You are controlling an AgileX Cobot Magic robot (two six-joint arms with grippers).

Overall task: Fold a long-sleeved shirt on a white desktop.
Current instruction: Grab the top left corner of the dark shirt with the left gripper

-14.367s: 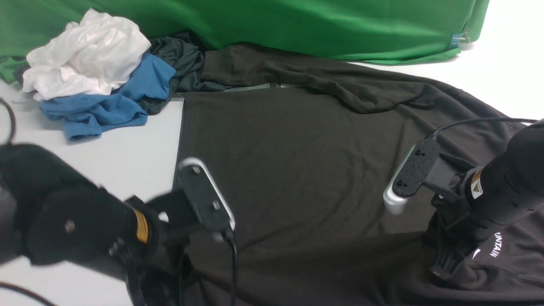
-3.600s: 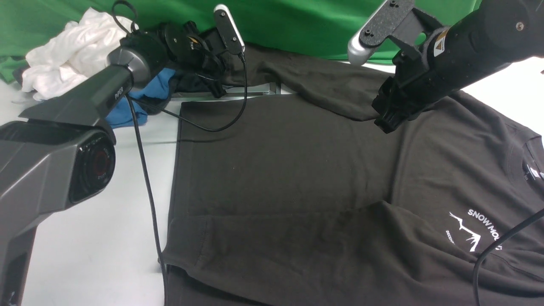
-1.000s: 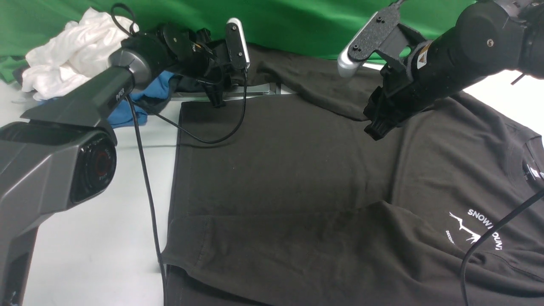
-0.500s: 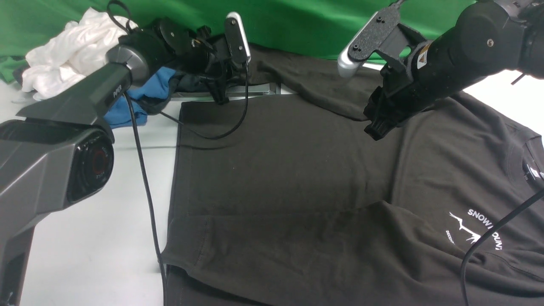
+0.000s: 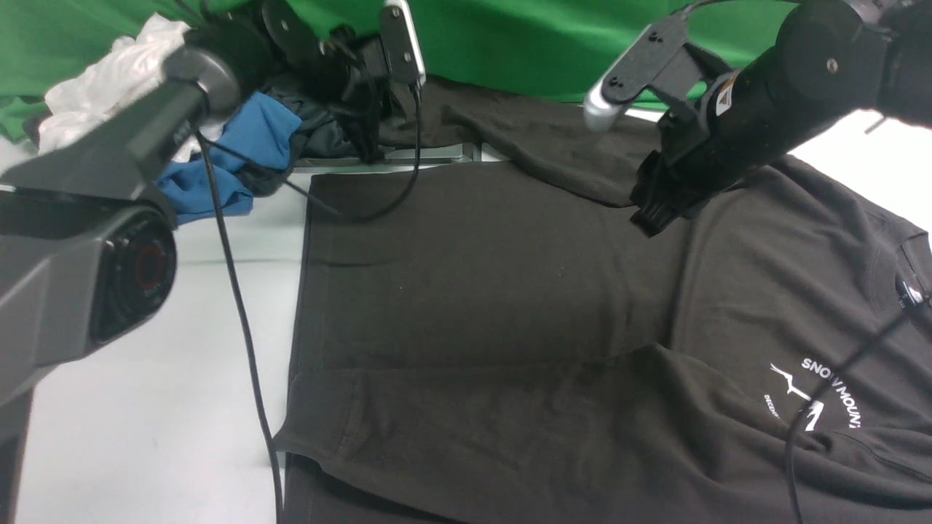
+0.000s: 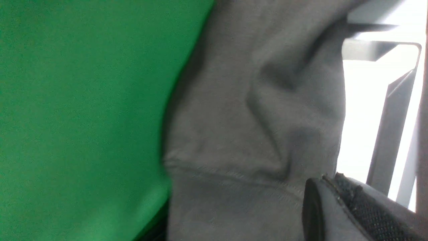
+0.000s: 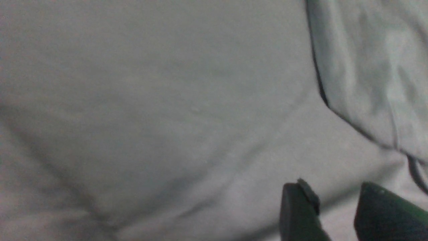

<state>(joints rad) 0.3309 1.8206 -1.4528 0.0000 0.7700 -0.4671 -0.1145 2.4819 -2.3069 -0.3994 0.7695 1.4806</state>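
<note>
One large charcoal-black long-sleeved shirt (image 5: 495, 291), bearing one small white mountain logo (image 5: 819, 366), covers one wide white desktop (image 5: 145, 407) before one green cloth backdrop (image 5: 510, 36). Three other garments are heaped at the far left: one crumpled white garment (image 5: 109, 80), one blue garment (image 5: 240, 138) and one smaller dark grey garment (image 5: 324, 138). One metal-framed hatch (image 5: 444, 153) shows in the desktop. Above are my two black arms with two grippers: my left gripper (image 5: 371, 153) and my right gripper (image 5: 650, 218).

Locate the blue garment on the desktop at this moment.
In the front view, the blue garment lies at the far left of the white desktop, between the white garment and the dark grey garment, partly behind the left arm.
</note>
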